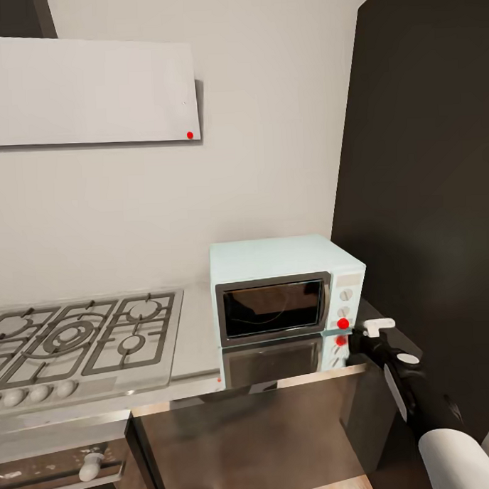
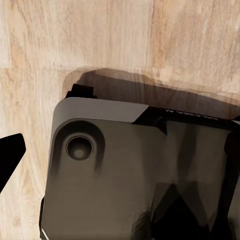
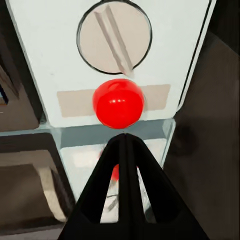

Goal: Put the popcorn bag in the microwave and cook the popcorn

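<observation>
The pale mint-blue microwave (image 1: 285, 289) stands on the grey countertop (image 1: 195, 346) at its right end, dark glass door closed. The popcorn bag and the popcorn are out of view. My right gripper (image 1: 357, 337) sits right of the microwave's lower front corner, beside its red dot (image 1: 343, 323). In the right wrist view the right gripper (image 3: 122, 138) is shut, tips together just short of the red dot (image 3: 118, 103), under a knob (image 3: 115, 37). One black finger (image 2: 10, 157) of my left gripper shows at the frame's edge, far from the middle, over the wooden floor (image 2: 100, 40).
A steel gas hob (image 1: 78, 341) lies left of the microwave, with an oven front (image 1: 62, 462) under it. A white hood (image 1: 88, 91) hangs above. A tall dark cabinet (image 1: 427, 194) stands close on the right. My grey base (image 2: 130, 175) is below the left arm.
</observation>
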